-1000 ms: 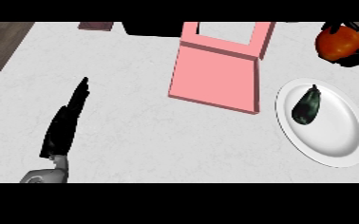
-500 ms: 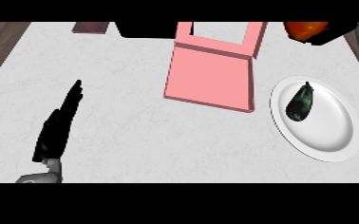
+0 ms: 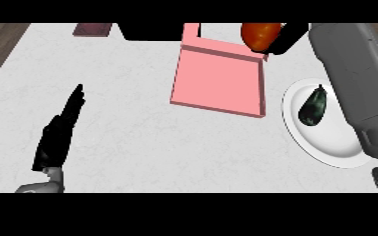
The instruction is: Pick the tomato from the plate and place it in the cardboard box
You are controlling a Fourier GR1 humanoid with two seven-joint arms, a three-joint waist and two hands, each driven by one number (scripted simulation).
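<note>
The red tomato (image 3: 260, 35) hangs at the top of the head view, over the far right corner of the pink box (image 3: 220, 77). My right hand (image 3: 286, 37) is curled round its right side, with the grey forearm running down the view's right edge. The pink box lies open and shallow in the middle of the counter. To its right the white plate (image 3: 325, 140) holds a dark green oblong vegetable (image 3: 313, 107); my right forearm covers the plate's right rim. My left hand (image 3: 59, 130) rests open at the lower left, fingers straight and pointing away.
A black object (image 3: 151, 31) stands at the counter's far edge, just left of the box's back. A small dark maroon item (image 3: 92, 29) lies at the far left. A wooden strip (image 3: 11, 37) borders the counter's left corner.
My right hand has carried the tomato leftward, from beyond the plate to above the box's far right corner. The forearm now shows along the right edge. My left hand has stayed put.
</note>
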